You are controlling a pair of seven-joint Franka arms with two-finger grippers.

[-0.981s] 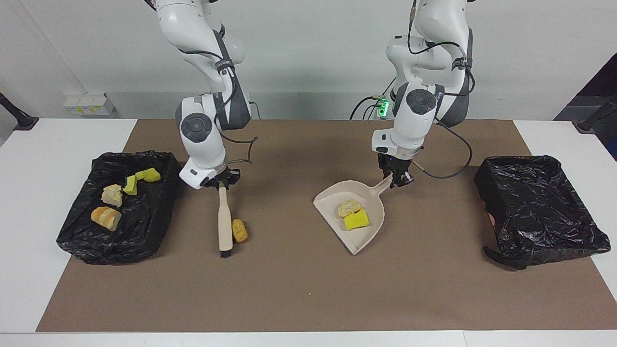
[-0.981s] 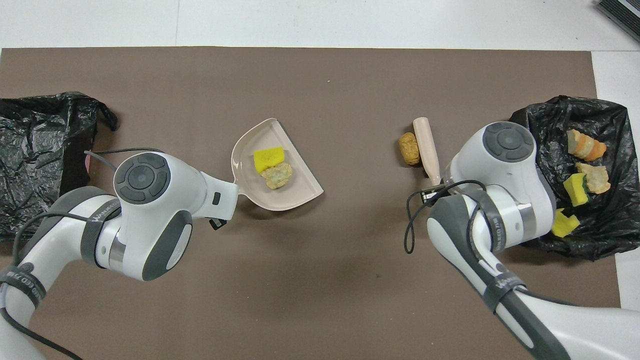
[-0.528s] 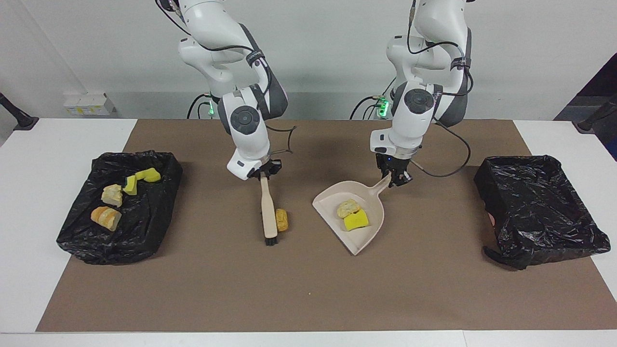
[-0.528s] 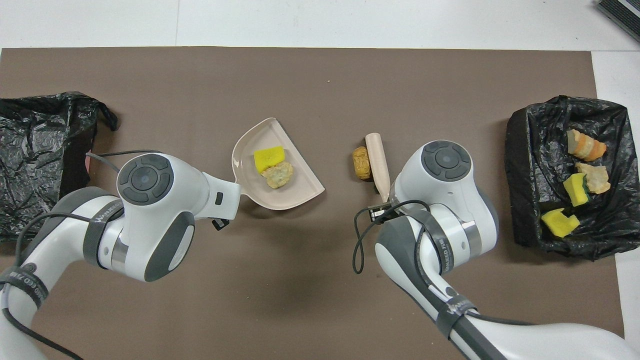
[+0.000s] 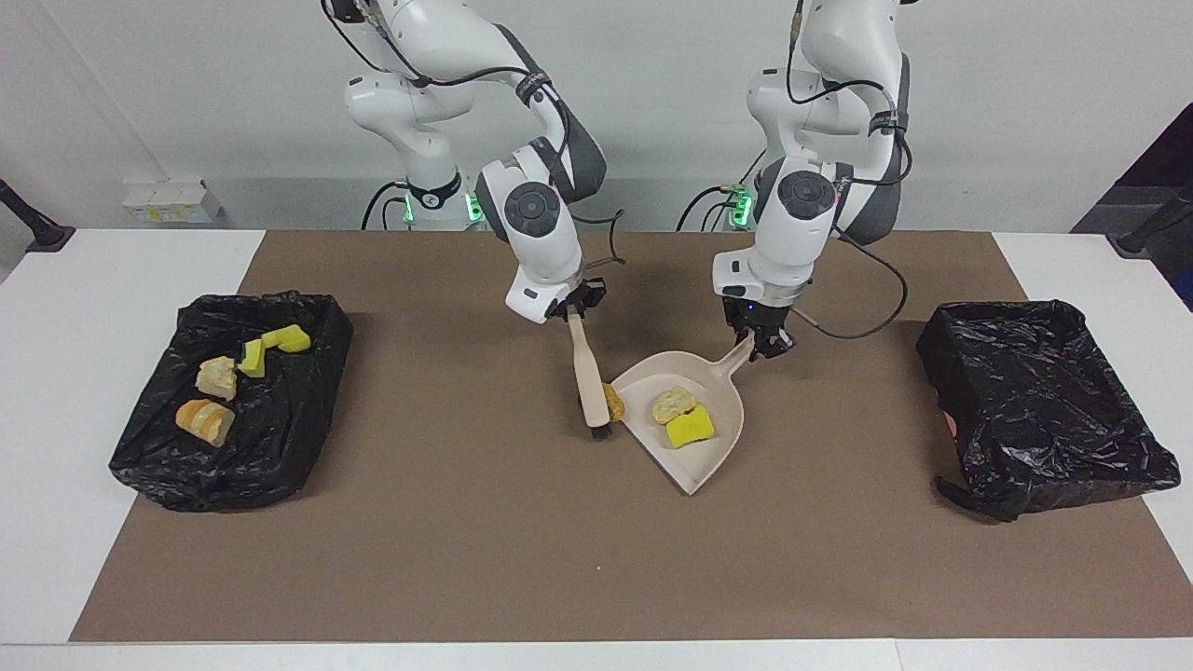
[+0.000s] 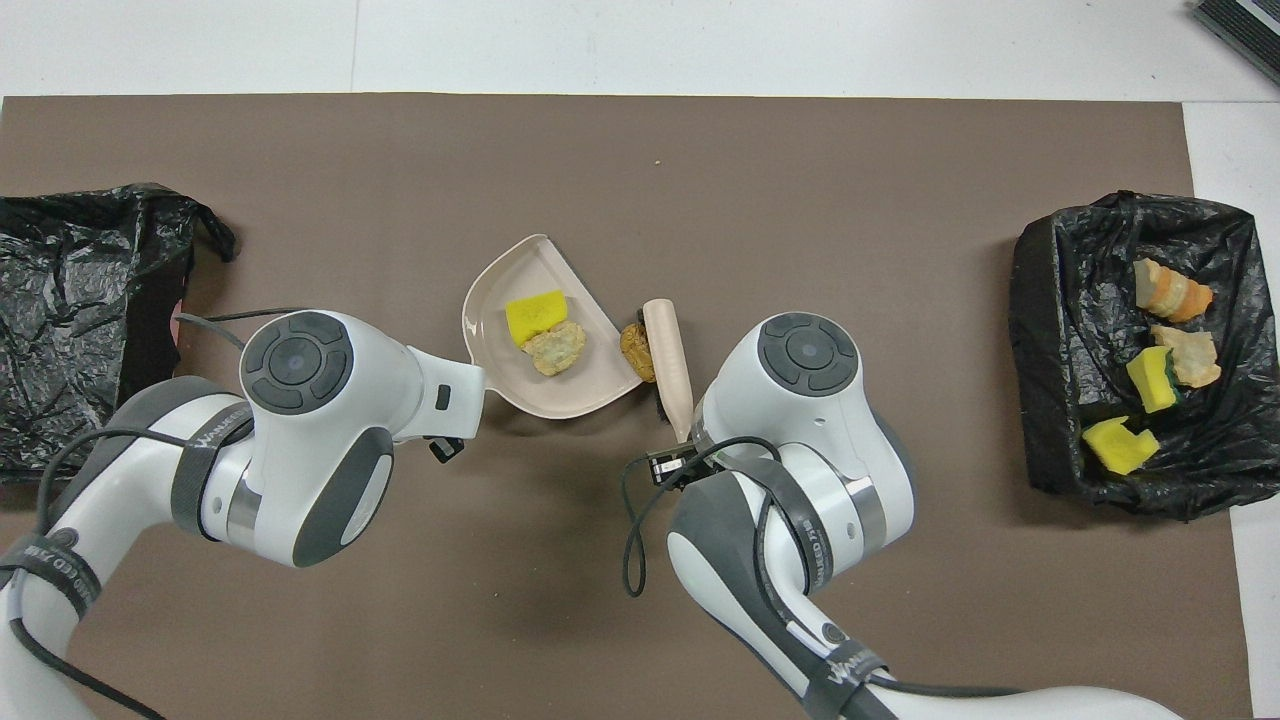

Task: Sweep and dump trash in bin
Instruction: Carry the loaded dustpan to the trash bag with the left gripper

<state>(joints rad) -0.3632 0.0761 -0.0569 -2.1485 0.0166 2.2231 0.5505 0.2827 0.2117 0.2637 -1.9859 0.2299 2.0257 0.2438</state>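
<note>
R gripper (image 5: pixel 574 312) has its fingers clamped on the top end of the beige plastic hand brush (image 5: pixel 590 377) w/ dark bristles; brush slants low, nearer flat than upright, bristle end down on the brown mat (image 5: pixel 466 559). L gripper (image 5: pixel 766 347) has its fingers closed on the handle tip of the beige plastic dustpan (image 5: pixel 722 438), which lies flat on the mat w/ open lip facing the right arm's end of the surface.

Golden-brown bread-like lump (image 5: pixel 614 402) sits pinched btwn brush and dustpan lip, touching both, right at the pan's edge; overhead it shows as (image 6: pixel 636 350) beside the brush (image 6: pixel 670 355) and the pan rim (image 6: pixel 480 300). Can't tell if it's over the lip yet.

In the pan: pale tan crumbly lump (image 5: pixel 675 403) and bright yellow sponge chunk (image 5: pixel 690 427), touching each other.

Black plastic-lined bin at the right arm's end (image 5: pixel 308 447) holds four pcs: yellow sponge wedge (image 5: pixel 287 338), yellow-green sponge piece (image 5: pixel 251 358), pale bread chunk (image 5: pixel 216 376), orange-brown bread slice lump (image 5: pixel 205 420). Second black plastic-lined bin at the left arm's end (image 5: pixel 1044 373) shows no trash in it.
</note>
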